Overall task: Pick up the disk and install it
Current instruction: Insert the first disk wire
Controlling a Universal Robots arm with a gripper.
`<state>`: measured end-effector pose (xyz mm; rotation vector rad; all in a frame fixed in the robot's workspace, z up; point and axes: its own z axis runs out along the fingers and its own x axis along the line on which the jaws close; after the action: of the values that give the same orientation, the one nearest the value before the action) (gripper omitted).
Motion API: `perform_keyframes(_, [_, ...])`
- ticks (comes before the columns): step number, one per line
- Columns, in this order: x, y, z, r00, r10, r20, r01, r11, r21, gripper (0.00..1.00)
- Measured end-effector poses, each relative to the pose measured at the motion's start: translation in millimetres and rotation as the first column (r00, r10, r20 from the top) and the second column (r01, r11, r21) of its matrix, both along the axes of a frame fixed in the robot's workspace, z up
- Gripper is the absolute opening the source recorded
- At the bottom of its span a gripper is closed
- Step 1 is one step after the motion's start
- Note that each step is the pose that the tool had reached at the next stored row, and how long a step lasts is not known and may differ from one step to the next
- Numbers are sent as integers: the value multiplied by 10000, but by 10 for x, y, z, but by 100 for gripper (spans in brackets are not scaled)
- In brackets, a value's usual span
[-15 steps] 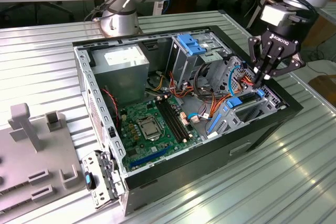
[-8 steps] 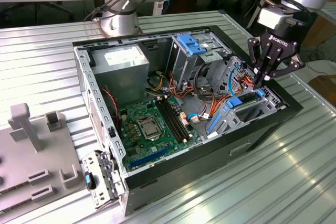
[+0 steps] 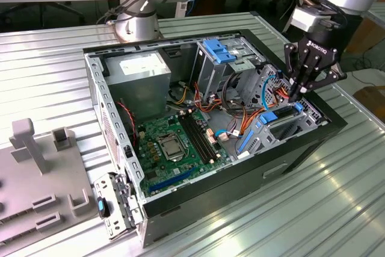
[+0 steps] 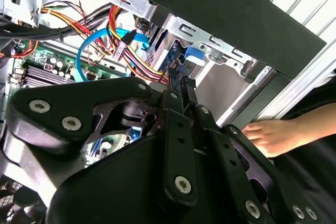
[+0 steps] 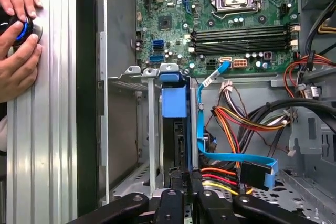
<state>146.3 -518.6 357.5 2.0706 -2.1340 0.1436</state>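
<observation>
Down inside open case [image 3: 240, 176] on ribbed metal worktop [image 3: 48, 64]: hand [image 3: 296, 95], clenched, tips drawn together to a narrow point. Touching those tips: near end of disk [image 3: 287, 127]. Pinching that end or only pressing on it, cannot tell.

In first wrist view, straight ahead of hand [image 5: 186, 179]: disk [image 5: 174, 140], dark slab seen edge-on, seated in a slot of grey cage [image 5: 134, 72], blue tab at its far end. Just beside hand, on the side away from the case wall: blue flat cable [image 5: 236, 158] with its plug, plus red, yellow and black wires [image 5: 247, 119]. Beyond disk's far end, well apart from hand: motherboard [image 5: 231, 19] with socket and memory slots.

In second wrist view: hand [image 4: 182, 80] with tips against blue plastic, coloured wires and a looping blue cable just beyond.

Outside case, across its black wall from hand: person's fingers [image 5: 18, 35] on worktop, wrapped round a small knob [image 5: 22, 29] with a blue ring. Person's fingers [image 4: 268, 135] also in second wrist view, near hand but apart.

Far from hand, past the case's opposite side in exterior view: grey fixture [image 3: 66, 179] on worktop.
</observation>
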Motion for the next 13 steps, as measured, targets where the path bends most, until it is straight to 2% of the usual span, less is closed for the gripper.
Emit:
perform_keyframes(3, [-60,0,-4,9999,0,128,0,10000,14,17])
perform_keyframes(4, [-73,-2,-7,9999,0,152,0,10000,29,17])
perform_keyframes(8, [-92,-18,-20,9996,218,165,-220,9997,112,17])
perform_keyframes(9, [-92,-54,-23,9996,238,170,-242,9995,211,17])
perform_keyframes(10, [-93,-76,-26,9996,237,172,-241,9993,271,17])
perform_keyframes(13, [-93,-81,-26,9996,237,173,-242,9993,280,17])
